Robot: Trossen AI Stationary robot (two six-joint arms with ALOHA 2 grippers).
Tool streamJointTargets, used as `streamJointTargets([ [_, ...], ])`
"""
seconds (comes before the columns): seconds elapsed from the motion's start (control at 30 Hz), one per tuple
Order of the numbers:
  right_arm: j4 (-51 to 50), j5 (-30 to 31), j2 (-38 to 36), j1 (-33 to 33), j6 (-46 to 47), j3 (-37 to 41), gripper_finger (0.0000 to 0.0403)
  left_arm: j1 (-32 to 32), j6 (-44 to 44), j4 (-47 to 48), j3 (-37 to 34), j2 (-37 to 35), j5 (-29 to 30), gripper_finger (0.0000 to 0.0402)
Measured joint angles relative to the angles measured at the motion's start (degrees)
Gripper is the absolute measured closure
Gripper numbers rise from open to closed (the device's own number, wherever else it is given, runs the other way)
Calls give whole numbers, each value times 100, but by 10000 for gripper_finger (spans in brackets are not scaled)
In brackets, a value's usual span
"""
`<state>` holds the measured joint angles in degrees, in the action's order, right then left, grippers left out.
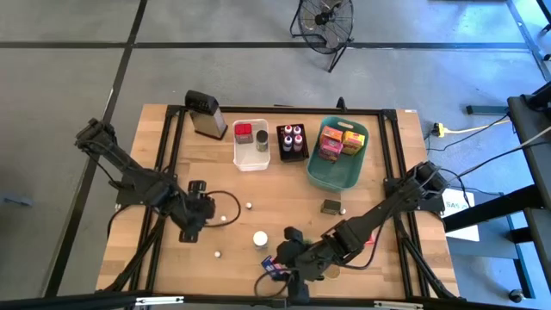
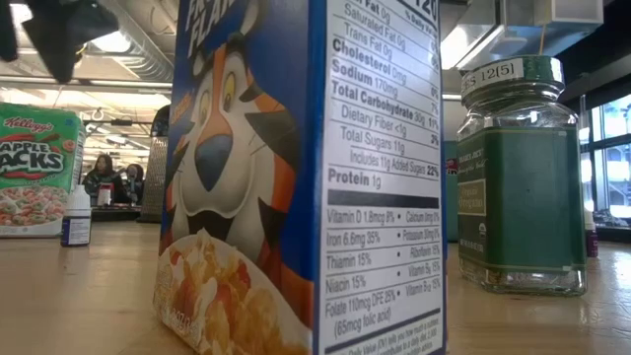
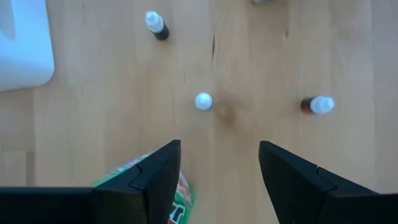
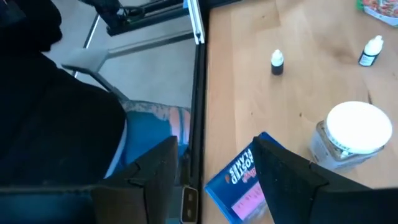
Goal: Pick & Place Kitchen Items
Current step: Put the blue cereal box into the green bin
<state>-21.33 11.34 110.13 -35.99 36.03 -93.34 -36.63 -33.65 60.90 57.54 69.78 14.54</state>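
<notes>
Pale wooden worktop [image 1: 258, 194] carried our teal basket [image 1: 336, 176] of boxes, a white bin [image 1: 250, 159] and a metal grater [image 1: 206, 115]. We saw left jaws [image 3: 219, 163] spread over a green packet [image 3: 177, 198], and right jaws [image 4: 211, 163] spread above a blue cereal box [image 4: 239, 183] beside a white-lidded glass jar [image 4: 351, 134].

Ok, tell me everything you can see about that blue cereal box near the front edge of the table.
The small blue Frosted Flakes box stands upright on the wooden table, cardboard by its look, a cartoon tiger on one face and a nutrition panel on another. A white-lidded glass jar stands beside it. The right gripper is open above it.
</notes>
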Motion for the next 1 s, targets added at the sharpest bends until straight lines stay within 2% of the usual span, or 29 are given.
streamJointTargets([
  [0.2,48,79,13,-17,42,0,192,-239,-34,19,-190,4,84,190],
  [0.37,126,57,13,-55,-794,0,192,-245,2,6,-190,2,86,190],
  [0.57,244,301,13,-36,-766,0,188,-213,33,9,-190,2,86,190],
  [0.7,276,544,13,-44,-845,0,170,-211,33,11,-190,2,86,190],
  [0.87,276,744,13,-59,-861,0,127,-211,6,11,-190,2,86,190],
  [1.0,187,406,13,-28,-791,0,104,-217,-35,11,-190,2,86,190],
])
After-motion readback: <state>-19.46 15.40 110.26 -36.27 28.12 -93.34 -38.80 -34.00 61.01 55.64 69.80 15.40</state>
